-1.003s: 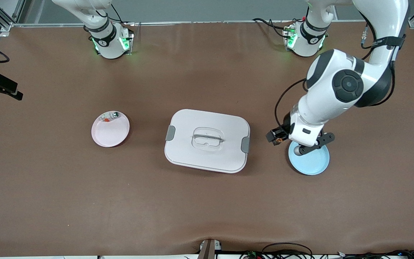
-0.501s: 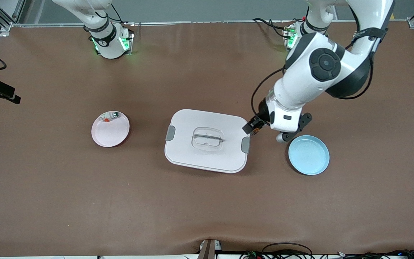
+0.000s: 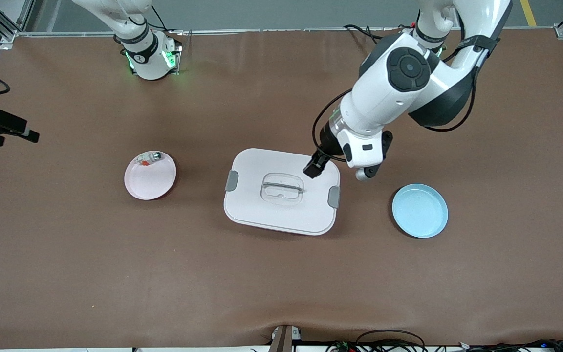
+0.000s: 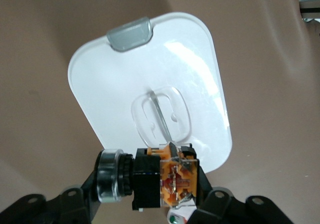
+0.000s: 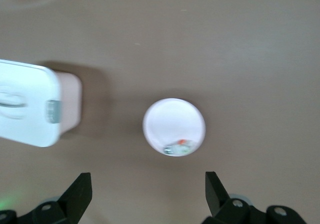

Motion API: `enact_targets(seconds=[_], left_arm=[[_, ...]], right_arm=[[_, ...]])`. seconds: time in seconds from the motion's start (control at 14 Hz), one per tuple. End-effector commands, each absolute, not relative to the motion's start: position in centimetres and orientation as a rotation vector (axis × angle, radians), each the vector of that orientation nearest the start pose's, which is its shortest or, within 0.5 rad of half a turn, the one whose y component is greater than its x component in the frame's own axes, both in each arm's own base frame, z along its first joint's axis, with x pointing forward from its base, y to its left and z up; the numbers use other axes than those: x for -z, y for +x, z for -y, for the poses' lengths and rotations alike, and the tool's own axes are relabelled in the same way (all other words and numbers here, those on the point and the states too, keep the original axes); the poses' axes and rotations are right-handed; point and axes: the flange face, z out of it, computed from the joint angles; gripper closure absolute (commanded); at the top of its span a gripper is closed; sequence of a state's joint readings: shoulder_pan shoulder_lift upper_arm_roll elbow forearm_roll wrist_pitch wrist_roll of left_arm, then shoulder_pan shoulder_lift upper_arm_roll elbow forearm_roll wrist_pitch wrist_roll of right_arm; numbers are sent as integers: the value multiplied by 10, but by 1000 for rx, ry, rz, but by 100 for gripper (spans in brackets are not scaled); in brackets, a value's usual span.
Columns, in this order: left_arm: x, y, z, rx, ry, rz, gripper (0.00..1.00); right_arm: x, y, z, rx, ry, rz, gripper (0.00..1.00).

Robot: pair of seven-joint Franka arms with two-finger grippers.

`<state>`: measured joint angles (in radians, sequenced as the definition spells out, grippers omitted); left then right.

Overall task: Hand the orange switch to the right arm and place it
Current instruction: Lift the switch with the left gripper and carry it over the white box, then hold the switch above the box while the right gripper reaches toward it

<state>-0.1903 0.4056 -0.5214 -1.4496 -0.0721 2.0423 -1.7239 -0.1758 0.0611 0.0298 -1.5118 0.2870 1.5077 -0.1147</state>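
Left wrist view gives us the left gripper (image 4: 165, 184) clamped on the orange switch (image 4: 167, 176), hanging over the white lidded box (image 3: 281, 191). We read no writing anywhere. Our right gripper (image 5: 145, 194), fingers apart, waits high over the pink plate (image 5: 174, 126).

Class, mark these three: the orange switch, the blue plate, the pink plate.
orange switch (image 4: 176, 179), left wrist view, on its orange face.
blue plate (image 3: 420, 210), front view, on its bare middle.
pink plate (image 3: 150, 182), front view, on its bare floor.
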Motion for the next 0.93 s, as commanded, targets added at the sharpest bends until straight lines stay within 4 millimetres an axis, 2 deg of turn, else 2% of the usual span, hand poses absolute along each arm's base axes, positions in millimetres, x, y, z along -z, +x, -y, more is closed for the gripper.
enact_targets(seconds=[0.0,0.21,0.36,0.57,0.72,0.86], left_arm=[[-513,557,429,-345,-2876,1955,100],[-518,553,449,-383,-2820,2105,100],[-519,554,460,-419,-2800,2141,100],[-522,553,463,-485,-2771,2182,100],[-525,555,461,-527,-2757,2204,100],[-526,555,460,-532,-2754,2209,100]], right_arm=[[-616,539,39,6,-2776,-43,0],[-608,531,19,32,-2612,-67,0],[-604,528,-3,36,-2555,-48,0],[-590,530,-25,19,-2413,-66,0],[-577,533,-49,40,-2403,-51,0],[-569,535,-76,57,-2318,-64,0]])
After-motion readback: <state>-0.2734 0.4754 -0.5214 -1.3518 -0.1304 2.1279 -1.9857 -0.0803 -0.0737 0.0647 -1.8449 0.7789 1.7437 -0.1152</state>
